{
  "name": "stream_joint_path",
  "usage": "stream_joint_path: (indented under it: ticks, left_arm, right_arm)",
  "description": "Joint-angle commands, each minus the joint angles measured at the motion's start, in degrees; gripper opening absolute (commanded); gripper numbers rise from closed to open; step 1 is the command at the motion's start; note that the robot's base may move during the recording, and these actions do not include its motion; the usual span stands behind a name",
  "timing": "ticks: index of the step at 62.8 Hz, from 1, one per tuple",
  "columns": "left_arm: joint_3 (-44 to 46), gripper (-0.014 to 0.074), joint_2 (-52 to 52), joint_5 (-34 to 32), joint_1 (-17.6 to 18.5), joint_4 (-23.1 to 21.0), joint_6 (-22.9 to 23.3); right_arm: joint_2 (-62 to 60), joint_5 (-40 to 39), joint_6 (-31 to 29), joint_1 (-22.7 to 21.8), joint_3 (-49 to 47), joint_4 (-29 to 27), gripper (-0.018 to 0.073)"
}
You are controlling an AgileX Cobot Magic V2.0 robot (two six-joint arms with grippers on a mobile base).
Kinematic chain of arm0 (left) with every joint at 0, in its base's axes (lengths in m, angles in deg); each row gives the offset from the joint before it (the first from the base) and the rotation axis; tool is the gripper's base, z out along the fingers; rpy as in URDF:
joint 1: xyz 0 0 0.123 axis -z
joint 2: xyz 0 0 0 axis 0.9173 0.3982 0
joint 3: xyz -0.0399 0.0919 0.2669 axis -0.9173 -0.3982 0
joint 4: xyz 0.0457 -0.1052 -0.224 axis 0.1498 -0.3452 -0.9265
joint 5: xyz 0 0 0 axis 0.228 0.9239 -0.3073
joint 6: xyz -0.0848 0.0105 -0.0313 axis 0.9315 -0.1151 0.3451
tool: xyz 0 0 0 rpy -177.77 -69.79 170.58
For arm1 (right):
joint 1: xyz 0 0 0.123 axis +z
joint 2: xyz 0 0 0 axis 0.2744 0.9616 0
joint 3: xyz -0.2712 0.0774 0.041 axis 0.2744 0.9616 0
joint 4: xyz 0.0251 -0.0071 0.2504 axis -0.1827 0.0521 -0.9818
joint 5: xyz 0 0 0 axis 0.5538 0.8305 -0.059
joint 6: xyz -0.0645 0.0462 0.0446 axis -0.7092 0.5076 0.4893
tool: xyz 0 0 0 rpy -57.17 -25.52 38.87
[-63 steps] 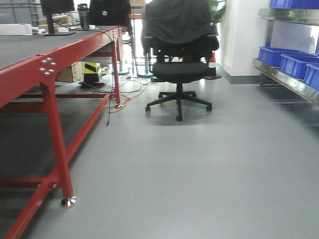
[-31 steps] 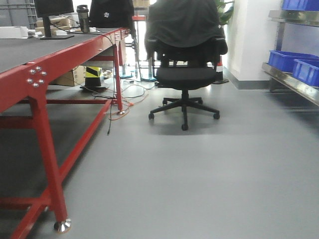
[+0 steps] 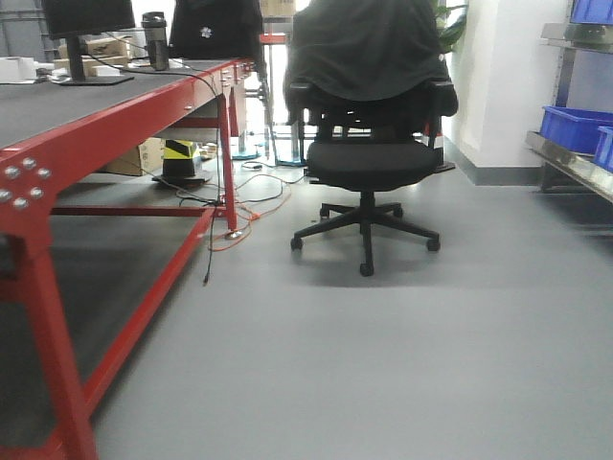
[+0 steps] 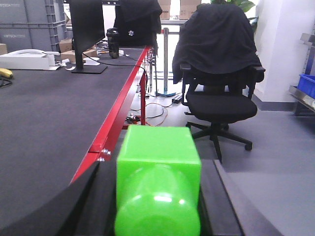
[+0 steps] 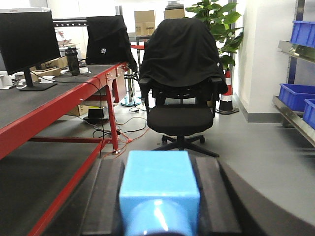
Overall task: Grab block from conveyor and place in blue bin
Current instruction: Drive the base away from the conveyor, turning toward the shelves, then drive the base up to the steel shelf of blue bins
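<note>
My left gripper (image 4: pixel 158 199) is shut on a bright green block (image 4: pixel 158 157), held just off the right edge of the conveyor (image 4: pixel 44 113). My right gripper (image 5: pixel 158 199) is shut on a light blue block (image 5: pixel 158 179) and hangs over the grey floor beside the conveyor (image 5: pixel 29 110). The dark belt on its red frame (image 3: pixel 57 105) runs along the left of the front view. Blue bins (image 3: pixel 575 125) sit on a metal shelf at the far right, and the right wrist view shows them too (image 5: pixel 295 96). Neither gripper appears in the front view.
A black office chair (image 3: pixel 369 153) draped with a dark jacket stands straight ahead on the floor. A monitor (image 3: pixel 86 19) and a flask stand at the far end of the belt. Cables (image 3: pixel 244 206) trail on the floor by a red leg.
The front view has advanced: the chair looms larger, the nearest red leg has slid to the left edge, and the blue bins have drifted toward the right edge.
</note>
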Motion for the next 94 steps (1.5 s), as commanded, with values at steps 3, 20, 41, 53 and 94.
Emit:
stream_joint_path:
  ticks: [3, 20, 41, 53, 94]
  left_arm:
    - [-0.07, -0.0111, -0.32, -1.19, 0.42, 0.17, 0.1]
    - [-0.07, -0.0111, -0.32, -1.19, 0.42, 0.17, 0.1]
    - [-0.07, -0.0111, -0.32, -1.19, 0.42, 0.17, 0.1]
    - [-0.07, -0.0111, -0.32, -1.19, 0.42, 0.17, 0.1]
    - [-0.07, -0.0111, -0.32, -1.19, 0.42, 0.17, 0.1]
  right_arm:
    - [-0.1, -1.32, -0.04, -0.38, -0.3, 0.47, -0.0162]
    - [-0.1, -1.32, -0.04, -0.38, -0.3, 0.47, -0.0162]
    - [-0.1, -1.32, -0.04, -0.38, -0.3, 0.47, -0.0162]
    - [-0.1, -1.32, -0.04, -0.38, -0.3, 0.47, -0.0162]
    - [-0.1, -1.32, -0.04, -0.38, -0.3, 0.47, -0.0162]
